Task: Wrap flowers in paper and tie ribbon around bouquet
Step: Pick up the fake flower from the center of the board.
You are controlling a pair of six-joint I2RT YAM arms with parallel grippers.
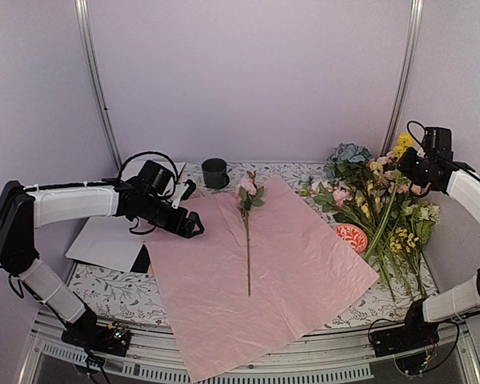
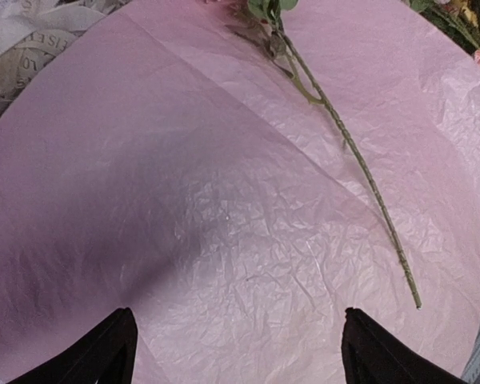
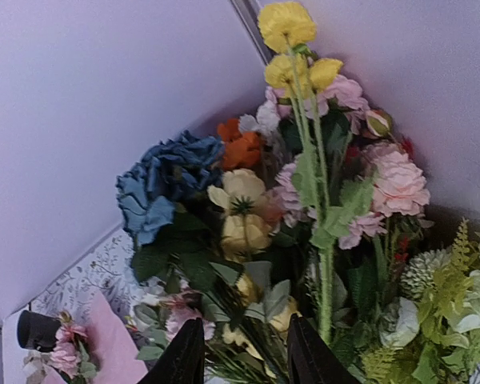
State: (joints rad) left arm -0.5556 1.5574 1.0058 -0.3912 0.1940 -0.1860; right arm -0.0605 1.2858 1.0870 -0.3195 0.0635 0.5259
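Observation:
The paper (image 1: 304,264) (image 2: 224,224) lies spread flat on the table and looks pink. One long-stemmed pink flower (image 1: 248,232) (image 2: 344,136) lies on it, bloom toward the back. More flowers (image 1: 376,200) (image 3: 304,200) are heaped at the right, among them a blue head (image 1: 350,152) (image 3: 164,184), yellow blooms and pink blooms. My left gripper (image 1: 190,226) (image 2: 236,314) hangs open over the paper's left part with nothing between its fingers. My right gripper (image 1: 420,172) (image 3: 244,320) is up at the heap, its jaws apart with leaves and stems showing between them. A tangle of pale ribbon (image 2: 24,40) shows beyond the paper's corner.
A dark cup (image 1: 214,172) (image 3: 36,330) stands at the back behind the paper. A flat white sheet (image 1: 108,240) lies at the left under my left arm. A red round object (image 1: 352,238) sits by the stems. Walls close in behind and at the right.

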